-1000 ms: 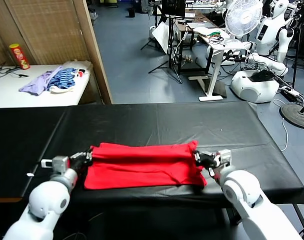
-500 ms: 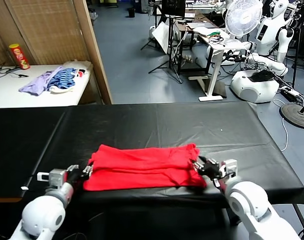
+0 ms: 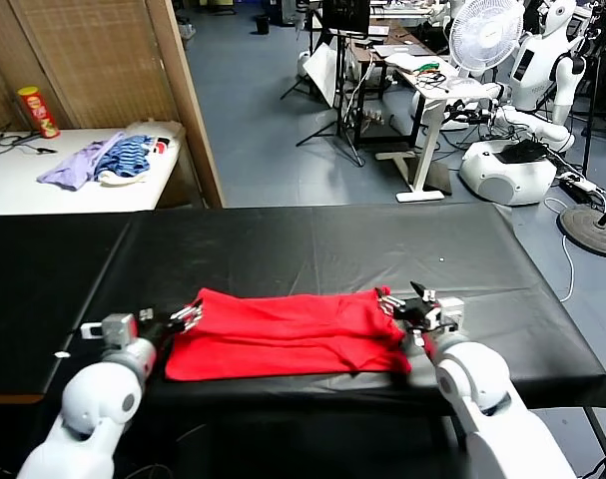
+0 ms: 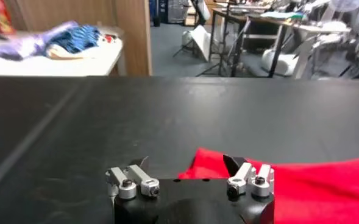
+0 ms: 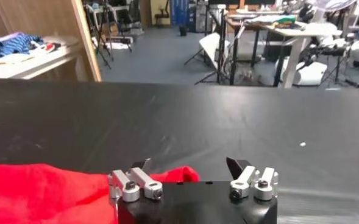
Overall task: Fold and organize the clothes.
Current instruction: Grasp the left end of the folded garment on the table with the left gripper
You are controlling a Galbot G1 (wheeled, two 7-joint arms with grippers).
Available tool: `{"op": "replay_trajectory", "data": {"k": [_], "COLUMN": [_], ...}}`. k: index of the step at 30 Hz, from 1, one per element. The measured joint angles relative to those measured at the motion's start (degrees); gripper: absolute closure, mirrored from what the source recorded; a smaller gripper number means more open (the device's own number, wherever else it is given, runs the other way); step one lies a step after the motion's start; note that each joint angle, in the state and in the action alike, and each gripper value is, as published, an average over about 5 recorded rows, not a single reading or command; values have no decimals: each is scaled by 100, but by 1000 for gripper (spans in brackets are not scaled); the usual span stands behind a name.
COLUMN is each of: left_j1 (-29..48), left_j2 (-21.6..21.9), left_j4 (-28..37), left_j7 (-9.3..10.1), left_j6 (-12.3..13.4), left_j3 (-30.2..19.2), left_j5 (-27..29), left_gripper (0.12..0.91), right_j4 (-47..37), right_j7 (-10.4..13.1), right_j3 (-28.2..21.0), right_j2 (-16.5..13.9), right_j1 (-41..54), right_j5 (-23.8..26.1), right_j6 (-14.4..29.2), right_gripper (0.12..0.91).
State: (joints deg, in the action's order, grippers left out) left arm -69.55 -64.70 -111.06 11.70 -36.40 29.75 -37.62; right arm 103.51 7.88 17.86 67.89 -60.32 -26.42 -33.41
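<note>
The clothes are one red T-shirt (image 3: 288, 334), folded into a long flat band near the front edge of the black table (image 3: 312, 244). My left gripper (image 3: 188, 314) sits at the shirt's left end and is open, with nothing between its fingers. In the left wrist view the left gripper (image 4: 186, 164) has its jaws wide apart, and the red cloth (image 4: 313, 185) lies just past one finger. My right gripper (image 3: 397, 304) is at the shirt's right end, also open. In the right wrist view a red corner (image 5: 167, 175) lies beside one finger of the right gripper (image 5: 189, 165).
A white side table (image 3: 43, 190) at the back left carries a heap of lilac and blue-striped garments (image 3: 98, 160) and a red can (image 3: 38, 112). A wooden partition (image 3: 188, 100) stands behind it. Desks, a fan (image 3: 485, 35) and other robots fill the back right.
Both grippers have gone from shut on the shirt's ends to open and have let go. The shirt's raised far edge has dropped flat. The arms dipped toward the near edge, then came back.
</note>
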Motion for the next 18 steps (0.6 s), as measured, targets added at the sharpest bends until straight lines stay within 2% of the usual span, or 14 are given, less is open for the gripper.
{"op": "replay_trajectory", "data": {"k": [4, 9, 11, 13, 15, 18], "left_j1": [196, 291, 305, 318, 334, 358], "left_j2": [-97, -131, -152, -185, -223, -272], "left_j4": [324, 656, 746, 820, 888, 987], "left_j7": [-78, -345, -446, -511, -546, -560], "left_j6": [7, 191, 261, 320, 387, 499], "left_j3": [-86, -121, -141, -160, -173, -179], "left_j5": [43, 154, 187, 256, 374, 545], "left_gripper": [232, 236, 271, 355, 452, 619], "right_j4": [-245, -455, -520, -579, -629, -672], "right_j7": [-33, -39, -42, -45, -45, -15], "right_j3": [-41, -75, -97, -120, -140, -158], "right_j2": [130, 253, 299, 347, 395, 461], "right_j1": [77, 125, 144, 165, 180, 172], "right_j5": [49, 124, 164, 197, 227, 301], "right_j6": [28, 74, 110, 147, 185, 296], "right_gripper": [227, 235, 260, 301, 376, 529]}}
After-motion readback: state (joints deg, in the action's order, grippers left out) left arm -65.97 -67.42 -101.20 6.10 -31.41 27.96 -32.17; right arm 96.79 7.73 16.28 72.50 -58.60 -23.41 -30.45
